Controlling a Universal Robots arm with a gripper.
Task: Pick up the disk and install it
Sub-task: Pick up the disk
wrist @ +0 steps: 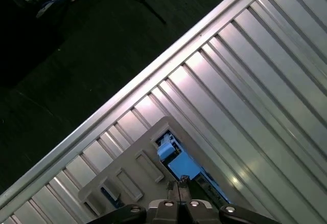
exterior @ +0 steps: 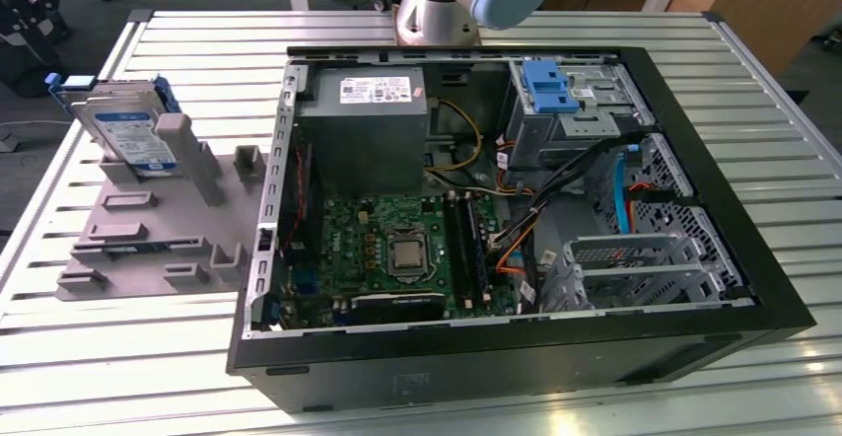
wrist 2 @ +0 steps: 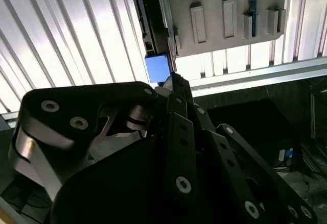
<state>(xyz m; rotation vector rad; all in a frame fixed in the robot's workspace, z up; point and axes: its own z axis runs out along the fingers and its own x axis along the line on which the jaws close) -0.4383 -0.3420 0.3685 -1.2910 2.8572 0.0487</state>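
The gripper (wrist: 179,186), fingertips pressed together and empty, hangs above the disk (wrist: 176,165) in its grey stand (wrist: 122,162); descending unopened, it would likely ram the disk's edge.

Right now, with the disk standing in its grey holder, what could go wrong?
The end effector hangs shut over the disk; descending like that could knock it over. The disk stands on edge in the holder, so it may tip easily. Loose cables cross the open computer case and could snag it.

ribbed silver table (exterior: 118,357) under bright glare, dark floor (wrist: 61,81) beyond its edge, wooden panel (exterior: 770,2) behind
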